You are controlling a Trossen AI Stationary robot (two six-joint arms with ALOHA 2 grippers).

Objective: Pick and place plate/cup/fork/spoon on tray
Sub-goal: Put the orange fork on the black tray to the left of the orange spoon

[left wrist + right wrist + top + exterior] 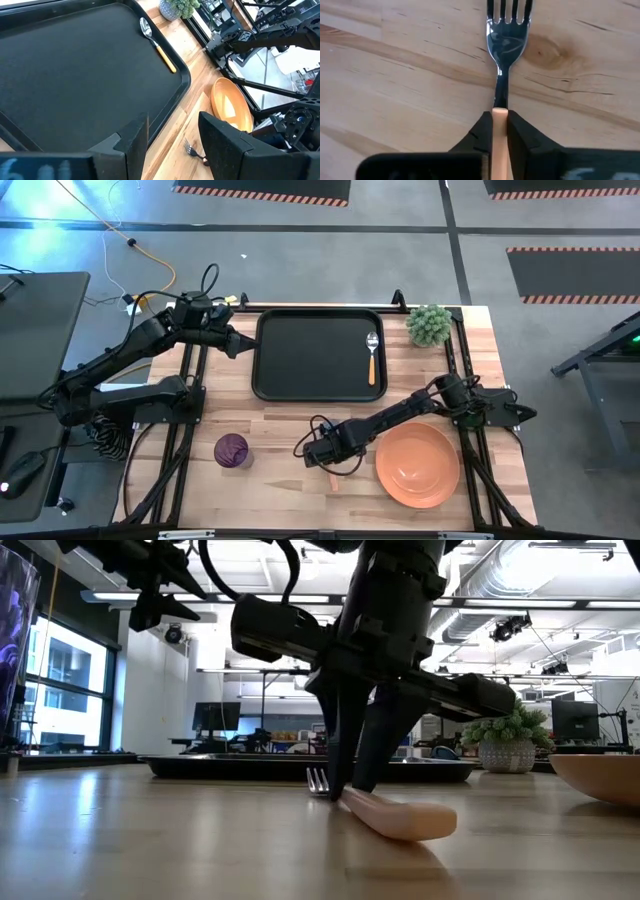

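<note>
one fork (503, 37), one spoon (372, 356), one tray (305, 355)
right gripper (500, 131) pinches fork handle beside the tray; only left wrist view shows left gripper (172, 142) part open.

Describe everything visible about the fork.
The fork has shiny silver metal tines and neck and a pale orange handle that looks like plastic. It lies flat on the wooden table, in front of the tray and left of the plate. The right gripper is shut on its handle just behind the neck, tines pointing away from the gripper.
</note>
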